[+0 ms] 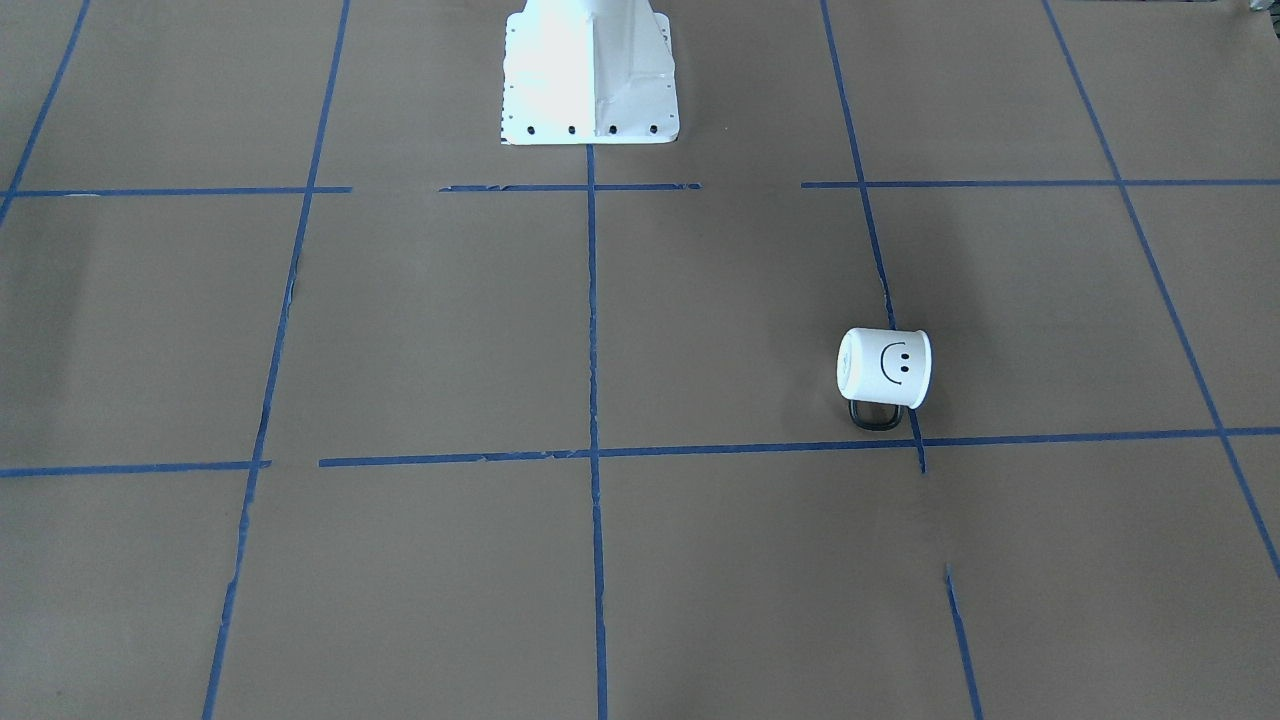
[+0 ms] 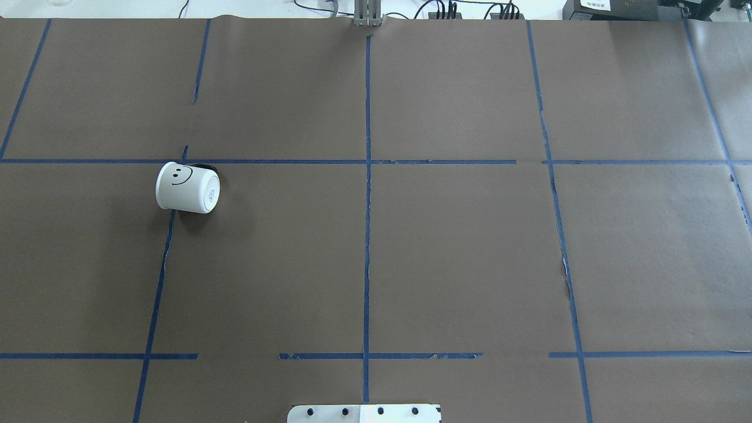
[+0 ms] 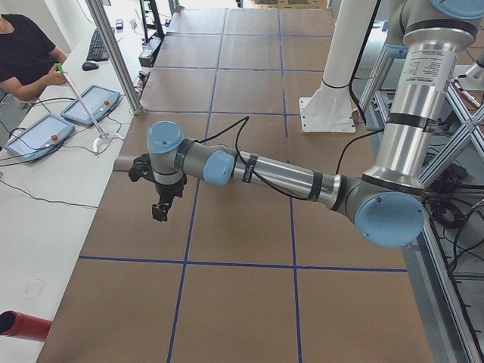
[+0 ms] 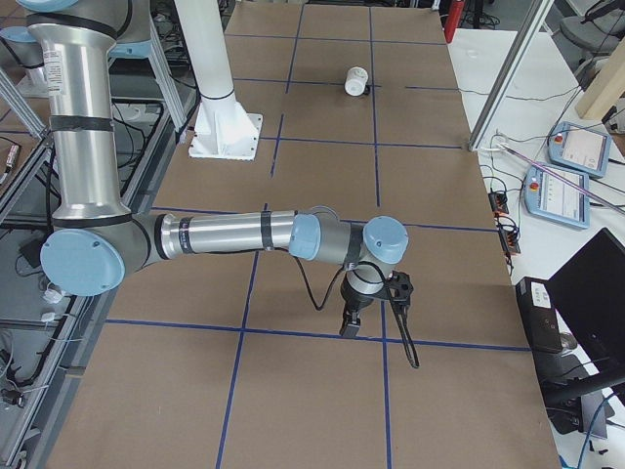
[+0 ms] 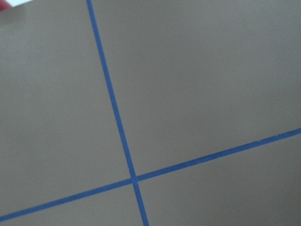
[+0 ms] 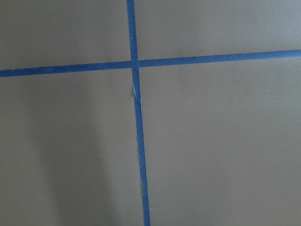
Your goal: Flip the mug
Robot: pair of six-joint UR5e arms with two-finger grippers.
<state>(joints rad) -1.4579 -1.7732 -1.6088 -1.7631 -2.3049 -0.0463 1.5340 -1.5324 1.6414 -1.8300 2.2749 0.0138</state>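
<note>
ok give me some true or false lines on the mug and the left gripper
1. The mug stands upright. False: it lies on its side.
2. The mug is on the robot's left half of the table. True.
3. The left gripper holds the mug. False: it hangs over bare table, and nothing touches the mug.
4. The mug's smiley face shows from overhead. True.
</note>
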